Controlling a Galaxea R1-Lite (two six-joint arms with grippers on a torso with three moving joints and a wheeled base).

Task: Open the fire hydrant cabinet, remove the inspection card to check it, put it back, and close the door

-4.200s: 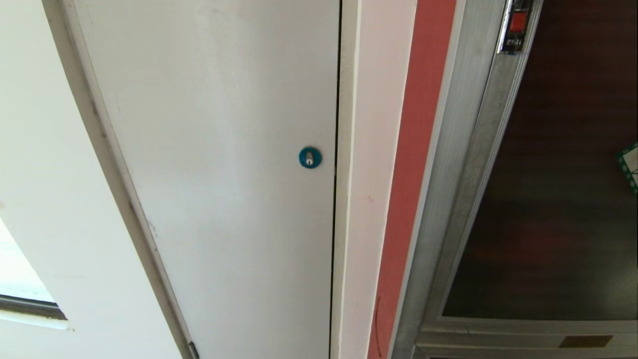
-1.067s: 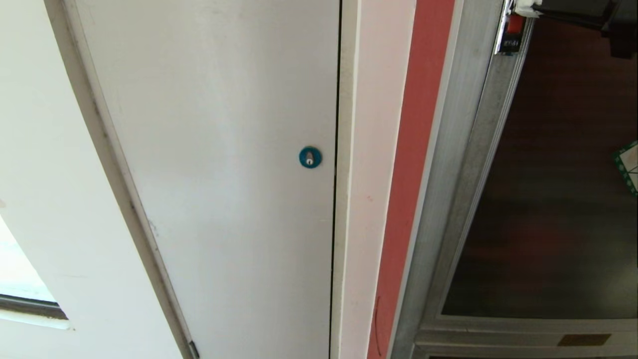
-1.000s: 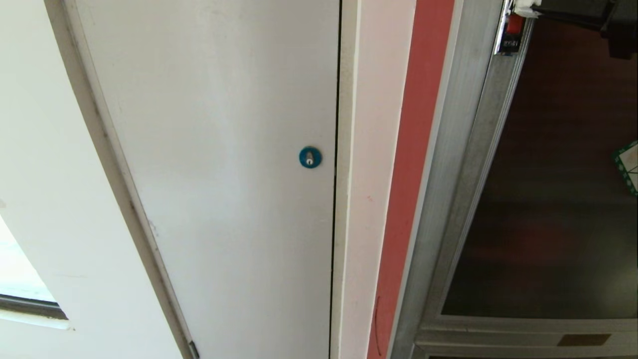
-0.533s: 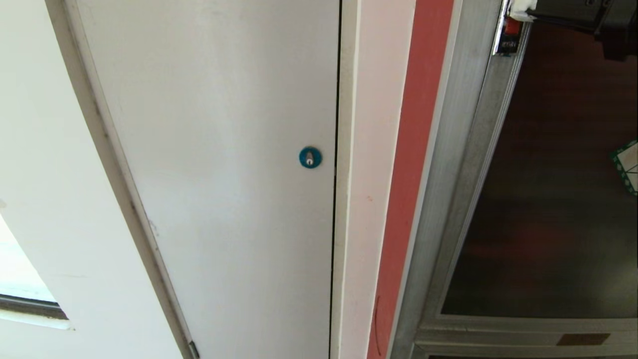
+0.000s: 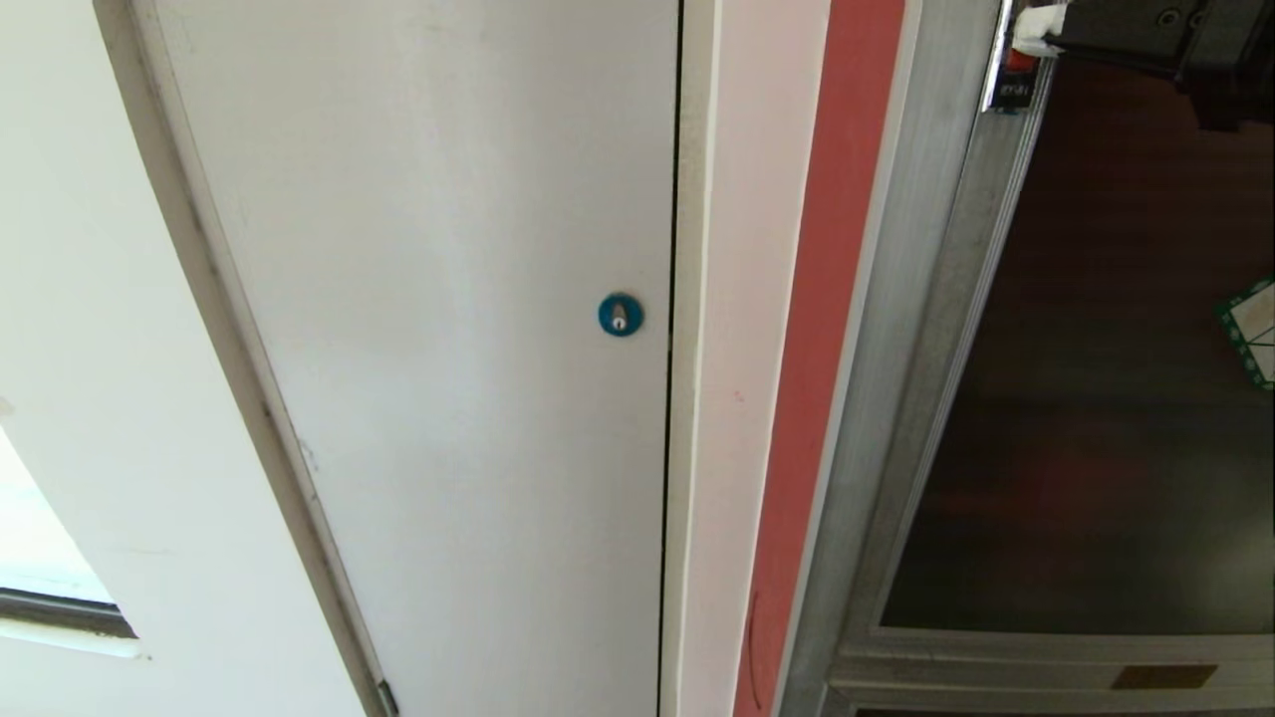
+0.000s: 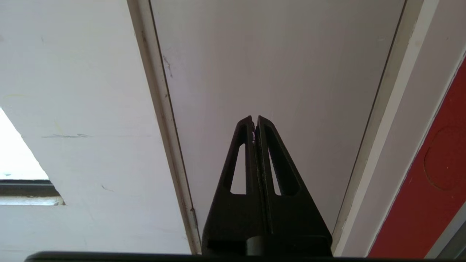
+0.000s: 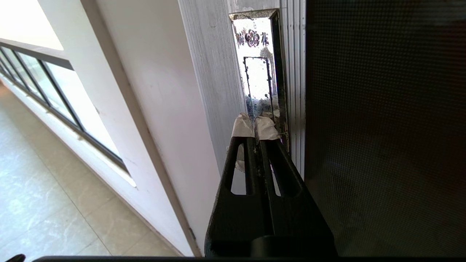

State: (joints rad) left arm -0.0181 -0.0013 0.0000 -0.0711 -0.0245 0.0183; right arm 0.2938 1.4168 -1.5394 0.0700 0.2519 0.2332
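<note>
Already at the latch, the right gripper shows in the upper right of the head view, its taped fingers clenched together with nothing between them, tips pressed at the latch's lower end on the door edge. That door, a dark glass panel in a ribbed aluminium frame, fills the right side of the head view and belongs to the fire hydrant cabinet; it looks barely ajar at most. I judge the panel stiff and fairly heavy on its hinges, the glass breakable, the metal slick, so the small latch or the frame edge is the place to pull, never the glass. A green-bordered sticker shows at the right edge. The inspection card is not visible. The left gripper idles, fingers clenched empty, before a plain white door with a blue lock at centre. A red wall strip separates the two; pale floor tiles and a window fill the right wrist view's left.
</note>
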